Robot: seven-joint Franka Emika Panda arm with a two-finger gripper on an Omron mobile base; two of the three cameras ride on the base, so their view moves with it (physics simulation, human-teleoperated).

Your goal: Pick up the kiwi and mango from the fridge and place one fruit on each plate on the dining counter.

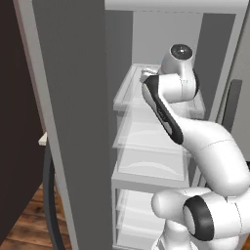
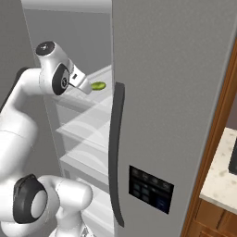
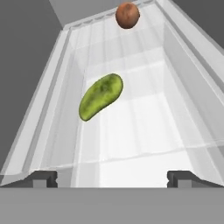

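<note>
The green oblong mango [image 3: 100,96] lies tilted on a white upper shelf [image 3: 144,131] of the open grey fridge [image 2: 176,92]. My gripper [image 3: 113,178] is open, its two dark fingertips wide apart just short of the mango, nothing between them. From the right base view the gripper [image 2: 84,84] reaches into the fridge with the mango [image 2: 98,85] just beyond it. From the left base view the arm [image 1: 166,110] covers the hand at that shelf [image 1: 129,85]. A reddish-brown round fruit [image 3: 127,15] sits at the back of the shelf. The kiwi is that round fruit.
The shelf's raised side walls [image 3: 52,109] flank the mango. The shut fridge door carries a long dark handle [image 2: 115,152] and a black dispenser panel [image 2: 150,189]. The open left door [image 1: 73,107] stands beside the arm. A pale stone counter corner [image 2: 222,178] lies at right.
</note>
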